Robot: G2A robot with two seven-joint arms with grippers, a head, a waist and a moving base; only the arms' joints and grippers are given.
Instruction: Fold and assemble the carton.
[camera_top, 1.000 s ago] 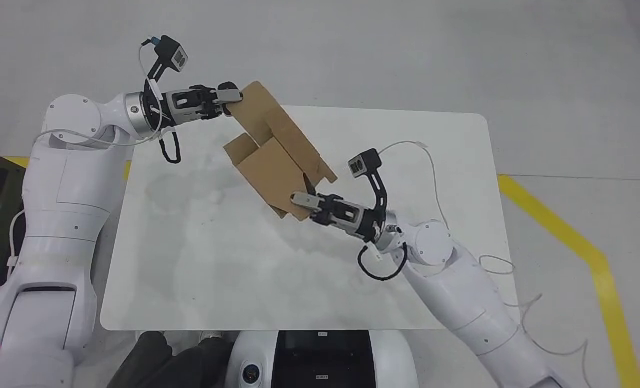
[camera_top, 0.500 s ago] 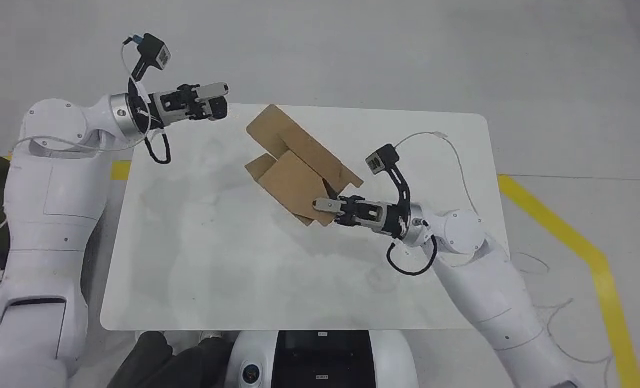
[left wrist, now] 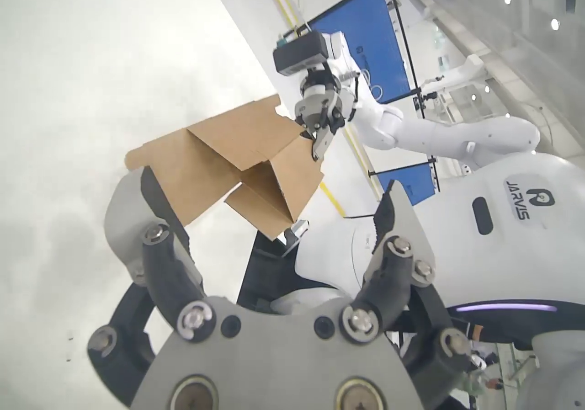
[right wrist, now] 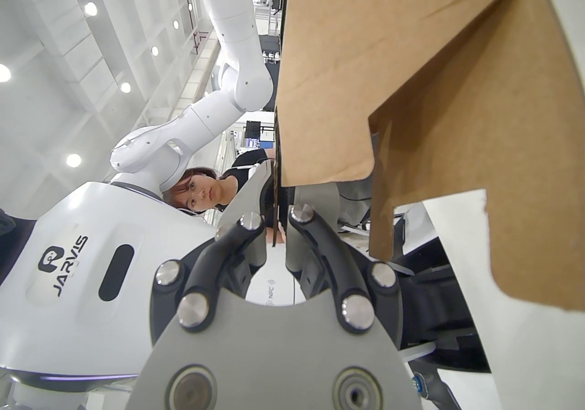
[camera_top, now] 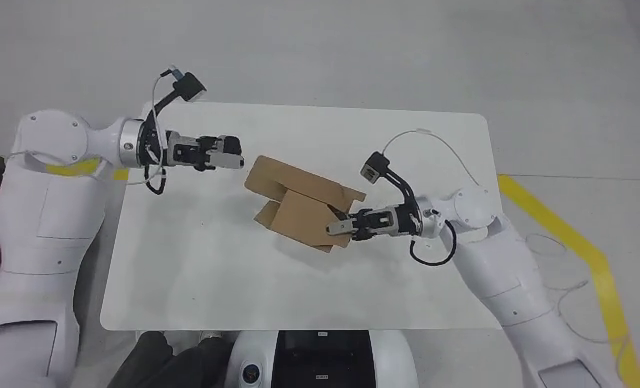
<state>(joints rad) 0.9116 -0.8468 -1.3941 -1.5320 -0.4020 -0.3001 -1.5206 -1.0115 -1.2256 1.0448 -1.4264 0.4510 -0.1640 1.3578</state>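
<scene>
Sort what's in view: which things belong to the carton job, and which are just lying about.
Job:
carton
right gripper, fingers shut on a carton edge
left gripper, fingers open, near the carton's corner

Just there:
white table
yellow floor line

Matt cardboard carton (camera_top: 300,196); smooth, perhaps plastic, table (camera_top: 200,278).

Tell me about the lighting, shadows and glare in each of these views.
Top view: even light, with faint grey shadows on the table beside the carton. Left wrist view: the carton's inner fold sits in shade. Right wrist view: ceiling lamps glare as bright spots.
</scene>
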